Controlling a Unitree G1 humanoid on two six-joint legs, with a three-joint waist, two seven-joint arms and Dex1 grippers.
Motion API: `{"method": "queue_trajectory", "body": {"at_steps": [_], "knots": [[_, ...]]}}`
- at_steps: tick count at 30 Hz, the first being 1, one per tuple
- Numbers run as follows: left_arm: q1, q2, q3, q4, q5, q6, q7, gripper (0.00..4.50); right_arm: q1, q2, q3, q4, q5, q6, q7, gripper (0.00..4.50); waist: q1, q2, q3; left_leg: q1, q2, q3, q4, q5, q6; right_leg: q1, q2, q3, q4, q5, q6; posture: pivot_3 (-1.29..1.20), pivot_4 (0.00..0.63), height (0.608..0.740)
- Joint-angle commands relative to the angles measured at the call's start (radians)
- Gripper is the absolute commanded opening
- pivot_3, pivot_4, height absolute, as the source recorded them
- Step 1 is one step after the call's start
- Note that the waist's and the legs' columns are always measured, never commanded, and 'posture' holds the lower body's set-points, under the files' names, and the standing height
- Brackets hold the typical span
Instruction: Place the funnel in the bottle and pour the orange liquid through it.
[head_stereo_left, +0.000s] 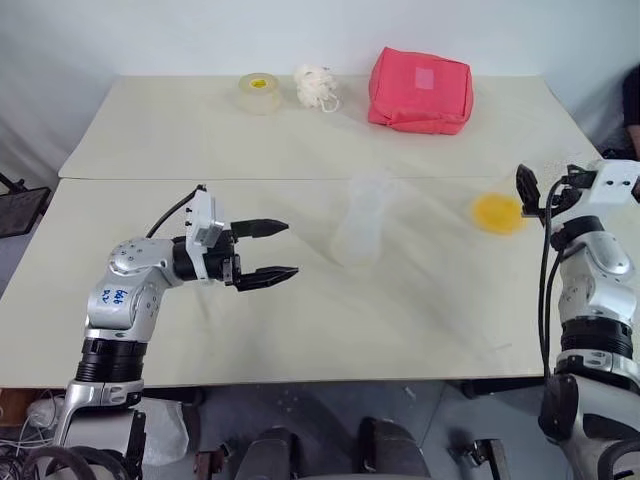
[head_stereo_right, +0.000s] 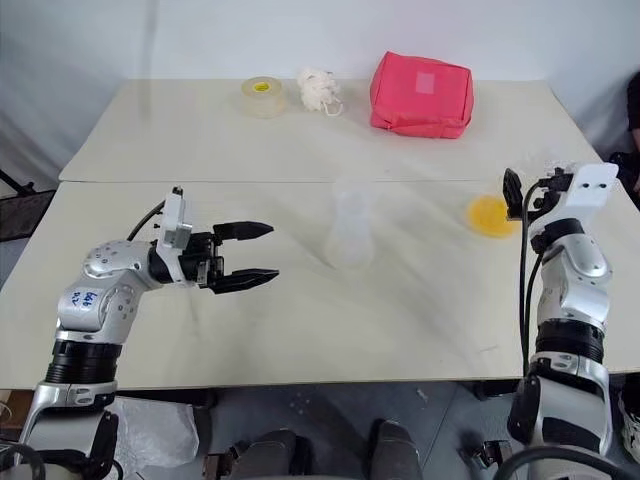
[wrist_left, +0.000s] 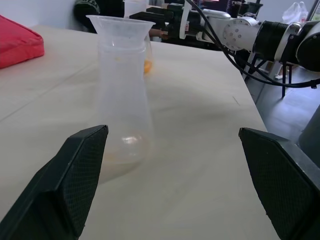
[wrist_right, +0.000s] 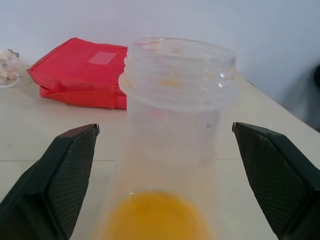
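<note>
1. The bottle (head_stereo_left: 357, 235) stands upright near the middle of the worktop (head_stereo_left: 300, 330). The funnel (wrist_left: 120, 27) seems to sit already in its mouth, as a flared cone on top.
2. The orange liquid (head_stereo_left: 497, 213) lies shallow in a clear jar (wrist_right: 177, 75), well to the right of the bottle.
3. The right hand (wrist_right: 165, 130) is spread wide, and the jar stands between its fingers. I cannot tell if they touch it yet. I judge the step in hand is to grasp this jar.
4. To do it well, close on the jar's middle, not on the threaded rim, and keep the jar upright while carrying it to the bottle.
5. The left hand (head_stereo_left: 290, 249) is spread and empty, left of the bottle and pointing at it. It could steady the bottle's base, because the bottle looks light and may tip.
6. Pour slowly over the centre of the funnel, which is small and can overflow.
7. Count: one bottle, one funnel, one jar, two hands. Beyond the bottle lie one tape roll (head_stereo_left: 259, 92), one white ball (head_stereo_left: 316, 87) and one red pouch (head_stereo_left: 420, 90).
</note>
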Motion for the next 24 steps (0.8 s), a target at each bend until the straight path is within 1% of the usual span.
{"method": "queue_trajectory", "body": {"at_steps": [1, 3, 4, 6, 10, 11, 13, 17, 20, 22, 24], "knots": [[0.013, 0.018, 0.028, -0.058, -0.031, 0.007, 0.017, 4.45, -0.065, -0.026, 0.004, 0.074, -0.014, -0.073, 0.011, 4.50, -0.001, 0.000, 0.000, 0.000, 0.000, 0.000, 0.000, 0.000, 0.000, 0.000, 0.000, 0.000, 0.000, 0.000, 0.000, 0.00, 0.150, 0.740], [0.016, 0.020, 0.027, -0.063, -0.033, 0.008, 0.024, 4.45, -0.090, -0.026, 0.007, 0.114, -0.023, -0.099, 0.000, 4.50, -0.001, 0.000, 0.000, 0.000, 0.000, -0.001, 0.000, 0.000, 0.000, 0.000, 0.000, 0.001, -0.001, 0.000, 0.000, 0.00, 0.150, 0.740], [0.015, 0.021, 0.026, -0.063, -0.034, 0.008, 0.026, 4.48, -0.100, -0.026, 0.006, 0.131, -0.026, -0.105, -0.007, 4.31, -0.001, 0.000, 0.000, 0.000, 0.000, -0.002, 0.000, 0.000, 0.000, 0.000, 0.000, 0.001, 0.000, 0.000, 0.000, 0.00, 0.150, 0.740], [0.011, 0.019, 0.023, -0.059, -0.033, 0.005, 0.030, 4.50, -0.107, -0.019, 0.007, 0.132, -0.020, -0.124, 0.009, 3.86, -0.001, 0.001, 0.000, 0.000, 0.000, -0.002, 0.000, 0.000, 0.000, 0.000, 0.000, 0.001, 0.000, 0.000, 0.000, 0.00, 0.150, 0.740], [0.003, 0.012, 0.016, -0.044, -0.029, -0.005, 0.029, 4.50, -0.096, -0.010, 0.004, 0.096, -0.010, -0.119, 0.001, 2.53, -0.001, 0.001, 0.000, 0.000, 0.000, -0.002, 0.000, 0.000, 0.000, 0.000, 0.000, 0.001, 0.000, 0.000, 0.000, 0.00, 0.150, 0.740], [0.000, 0.010, 0.013, -0.037, -0.026, -0.010, 0.027, 4.50, -0.088, -0.009, 0.003, 0.077, -0.006, -0.113, 0.001, 2.41, -0.001, 0.001, 0.001, 0.000, 0.000, -0.002, 0.000, 0.000, 0.000, 0.000, 0.000, 0.001, 0.000, 0.000, 0.000, 0.00, 0.150, 0.740], [-0.009, 0.006, 0.007, -0.017, -0.019, -0.024, 0.021, 4.50, -0.066, -0.002, 0.005, 0.014, 0.005, -0.097, 0.007, 2.41, -0.001, 0.001, 0.001, 0.000, 0.000, -0.002, 0.000, 0.000, 0.000, 0.000, 0.000, 0.001, 0.000, 0.000, 0.000, 0.00, 0.150, 0.740], [-0.041, -0.011, -0.003, 0.044, -0.003, -0.074, 0.007, 4.50, 0.021, 0.018, 0.024, -0.241, 0.036, -0.004, 0.010, 2.41, 0.001, 0.003, 0.002, -0.001, 0.001, -0.003, 0.000, 0.000, 0.000, 0.000, 0.000, 0.001, 0.000, 0.000, 0.000, 0.00, 0.150, 0.740], [-0.070, -0.032, -0.008, 0.098, 0.008, -0.120, 0.004, 4.50, 0.076, 0.028, 0.041, -0.431, 0.051, 0.101, -0.030, 2.41, 0.003, 0.003, 0.002, -0.001, 0.000, -0.003, 0.000, 0.000, 0.000, 0.000, 0.000, 0.001, 0.000, 0.000, 0.000, 0.00, 0.150, 0.740], [-0.094, -0.049, -0.010, 0.149, 0.017, -0.156, -0.004, 4.50, 0.111, 0.024, 0.073, -0.556, 0.038, 0.171, -0.044, 2.41, 0.004, 0.003, 0.002, -0.001, 0.000, -0.003, 0.000, 0.000, 0.000, -0.001, 0.000, 0.001, 0.000, 0.000, 0.000, 0.00, 0.150, 0.740], [-0.138, -0.086, -0.013, 0.248, 0.031, -0.239, -0.026, 4.50, 0.162, 0.014, 0.154, -0.758, -0.045, 0.250, -0.080, 2.41, 0.005, 0.003, 0.002, -0.001, -0.001, -0.003, 0.000, 0.000, 0.000, -0.001, 0.000, 0.001, 0.000, 0.000, 0.000, 0.00, 0.150, 0.740]]}}
